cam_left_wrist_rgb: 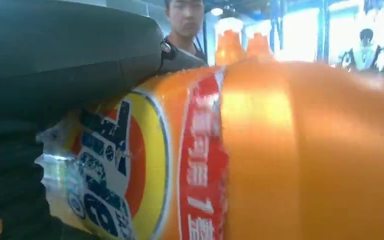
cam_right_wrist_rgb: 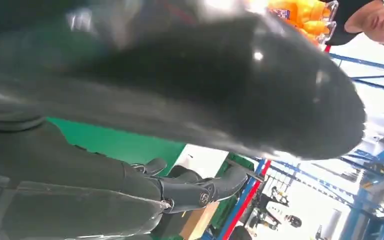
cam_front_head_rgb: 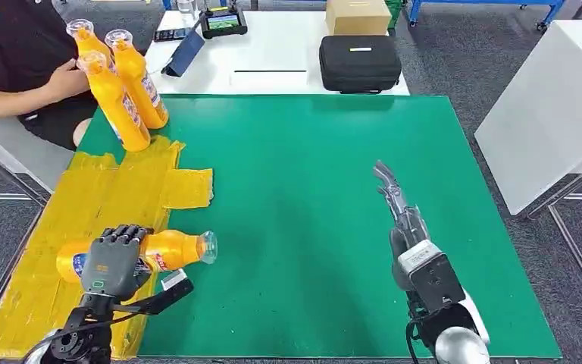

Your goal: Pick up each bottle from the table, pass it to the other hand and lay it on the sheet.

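The left hand [cam_front_head_rgb: 114,262] is open over an orange bottle [cam_front_head_rgb: 174,249] that's lying on its side on the yellow sheet [cam_front_head_rgb: 98,199] (neck poking out onto the green mat [cam_front_head_rgb: 311,212]). The right hand [cam_front_head_rgb: 402,212] is hovering over the mat, fingers stretched out, holding nothing. Three more bottles [cam_front_head_rgb: 125,83] are standing at the sheet's far end.

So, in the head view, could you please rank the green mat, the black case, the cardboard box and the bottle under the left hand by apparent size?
1. green mat
2. black case
3. lying bottle, partly covered by the left hand
4. cardboard box, cut by the frame edge and farther away, so 3 versus 4 is unsure.
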Controlling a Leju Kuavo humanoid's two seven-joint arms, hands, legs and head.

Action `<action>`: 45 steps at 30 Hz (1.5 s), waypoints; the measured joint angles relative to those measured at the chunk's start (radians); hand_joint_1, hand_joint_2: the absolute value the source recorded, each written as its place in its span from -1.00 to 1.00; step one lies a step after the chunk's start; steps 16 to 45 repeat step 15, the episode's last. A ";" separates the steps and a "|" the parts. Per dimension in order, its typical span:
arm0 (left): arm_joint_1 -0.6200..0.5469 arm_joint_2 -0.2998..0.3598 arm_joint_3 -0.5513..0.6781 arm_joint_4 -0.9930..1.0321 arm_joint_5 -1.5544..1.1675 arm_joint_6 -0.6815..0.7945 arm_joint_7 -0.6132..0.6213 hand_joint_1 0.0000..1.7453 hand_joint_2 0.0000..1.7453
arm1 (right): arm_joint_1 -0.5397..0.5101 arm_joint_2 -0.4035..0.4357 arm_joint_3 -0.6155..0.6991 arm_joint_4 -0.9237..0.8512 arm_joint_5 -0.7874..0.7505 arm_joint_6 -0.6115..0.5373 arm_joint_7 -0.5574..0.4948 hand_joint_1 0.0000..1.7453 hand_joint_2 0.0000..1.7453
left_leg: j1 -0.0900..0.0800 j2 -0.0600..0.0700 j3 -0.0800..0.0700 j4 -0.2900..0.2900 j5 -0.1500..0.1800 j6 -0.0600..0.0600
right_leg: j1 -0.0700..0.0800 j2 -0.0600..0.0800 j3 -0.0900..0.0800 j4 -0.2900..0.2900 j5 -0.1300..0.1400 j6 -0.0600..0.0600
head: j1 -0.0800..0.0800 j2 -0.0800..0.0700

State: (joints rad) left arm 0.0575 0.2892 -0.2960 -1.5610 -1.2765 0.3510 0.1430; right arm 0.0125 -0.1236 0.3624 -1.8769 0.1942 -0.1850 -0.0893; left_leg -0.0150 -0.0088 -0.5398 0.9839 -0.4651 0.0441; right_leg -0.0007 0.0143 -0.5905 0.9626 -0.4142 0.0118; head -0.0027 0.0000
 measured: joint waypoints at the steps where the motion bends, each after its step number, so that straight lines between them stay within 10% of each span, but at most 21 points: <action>1: -0.001 0.000 -0.002 0.006 0.021 -0.005 -0.001 -1.00 -1.00 | 0.000 0.000 0.000 0.000 0.000 0.000 0.000 -1.00 -1.00 | 0.000 0.000 0.000 0.000 0.000 0.000 | 0.000 0.000 0.000 0.000 0.000 0.000 | 0.000 0.000; 45: -0.012 0.000 -0.018 0.028 0.042 -0.025 -0.002 -1.00 -1.00 | 0.004 0.000 -0.003 -0.008 0.003 0.012 0.010 -1.00 -1.00 | 0.000 0.000 0.000 0.000 0.000 0.000 | 0.000 0.000 0.000 0.000 0.000 0.000 | 0.000 0.000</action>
